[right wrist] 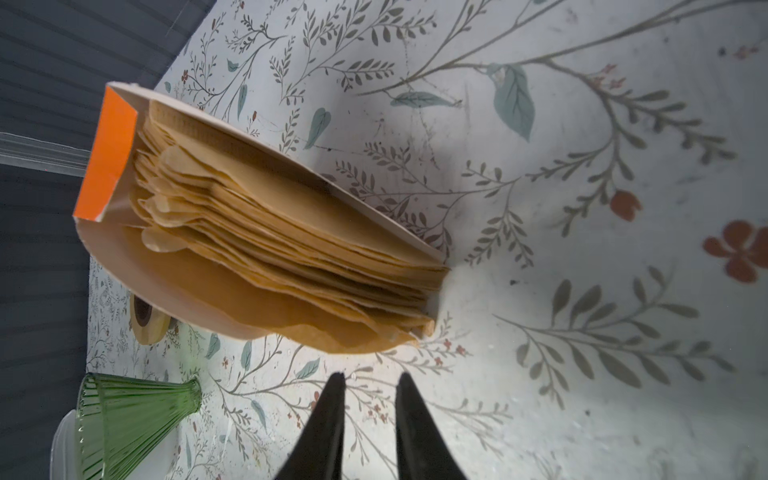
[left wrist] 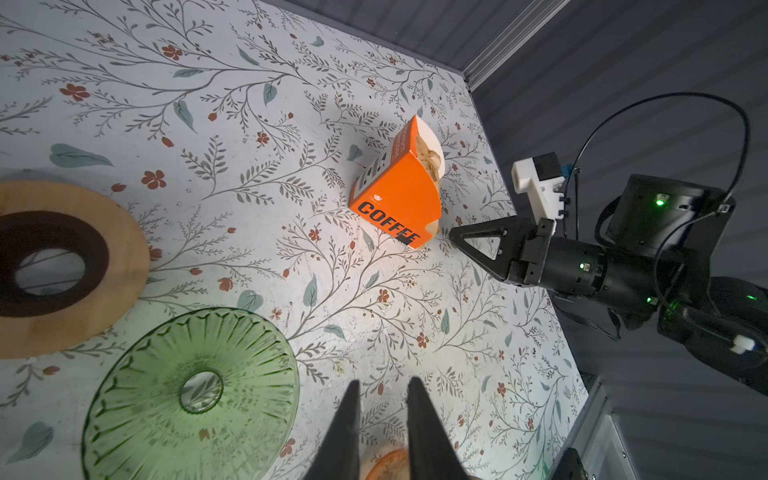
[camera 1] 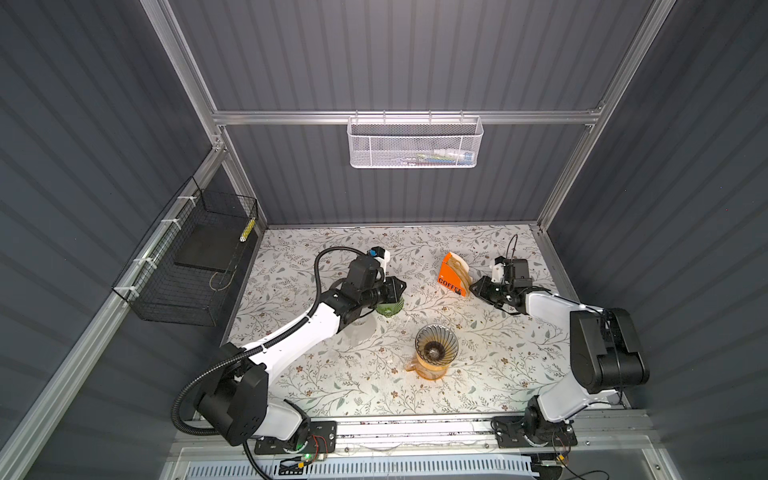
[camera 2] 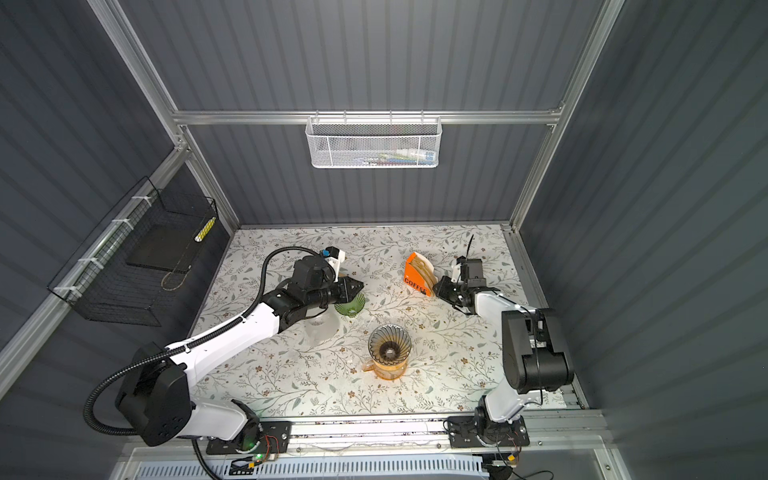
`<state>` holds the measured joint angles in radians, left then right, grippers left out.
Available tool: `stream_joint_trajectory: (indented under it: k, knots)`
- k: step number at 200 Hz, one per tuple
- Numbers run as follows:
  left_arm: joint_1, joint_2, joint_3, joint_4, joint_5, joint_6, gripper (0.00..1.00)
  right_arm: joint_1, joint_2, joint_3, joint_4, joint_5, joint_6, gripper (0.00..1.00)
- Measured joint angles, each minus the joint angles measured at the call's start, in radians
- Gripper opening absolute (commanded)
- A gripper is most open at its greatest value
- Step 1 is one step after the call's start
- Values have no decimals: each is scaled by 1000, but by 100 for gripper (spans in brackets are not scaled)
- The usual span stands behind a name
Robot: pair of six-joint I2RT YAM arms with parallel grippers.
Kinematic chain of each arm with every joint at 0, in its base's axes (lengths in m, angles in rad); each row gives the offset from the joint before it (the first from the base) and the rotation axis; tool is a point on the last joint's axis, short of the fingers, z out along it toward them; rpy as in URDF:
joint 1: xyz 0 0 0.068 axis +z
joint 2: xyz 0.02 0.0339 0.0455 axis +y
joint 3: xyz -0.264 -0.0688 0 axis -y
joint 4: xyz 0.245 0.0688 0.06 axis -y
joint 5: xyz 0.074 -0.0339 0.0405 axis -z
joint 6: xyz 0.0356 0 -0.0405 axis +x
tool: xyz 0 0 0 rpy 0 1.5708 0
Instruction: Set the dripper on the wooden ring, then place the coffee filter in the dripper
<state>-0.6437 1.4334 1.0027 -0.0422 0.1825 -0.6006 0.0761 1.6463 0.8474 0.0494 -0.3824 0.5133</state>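
Floral-patterned table [camera 1: 498,374]; an orange coffee-filter box [camera 1: 454,276] stands toward the back; a green glass dripper [camera 1: 390,308] left of it; a wooden ring [left wrist: 62,266] just beside that; an amber glass server [camera 1: 428,371] nearer the front.

The left arm [camera 1: 307,328] covers half the green dripper [camera 1: 390,310] — basket [camera 1: 374,145] contents blurred.

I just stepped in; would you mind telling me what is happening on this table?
The right gripper faces the open end of the orange COFFEE box, just short of the paper filters, jaws slightly apart and empty. The left gripper hovers by the green dripper, holding nothing. Neither that dripper nor the amber dripper on the carafe has a filter yet.
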Motion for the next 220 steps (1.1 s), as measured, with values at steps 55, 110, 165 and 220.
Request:
stream_joint_trajectory:
  k: [55, 110, 165, 220]
  knots:
    - [4, 25, 0, 25, 14, -14, 22, 0, 32, 44, 6, 0, -2, 20]
    - [4, 27, -1, 37, 29, -14, 22, 0, 68, 61, 6, 0, -1, 19]
    - [4, 29, -13, 40, 32, -18, 22, 0, 79, 64, 3, 0, 0, 20]
    - [4, 31, -16, 44, 40, -23, 22, 3, 79, 64, 2, 0, -1, 19]
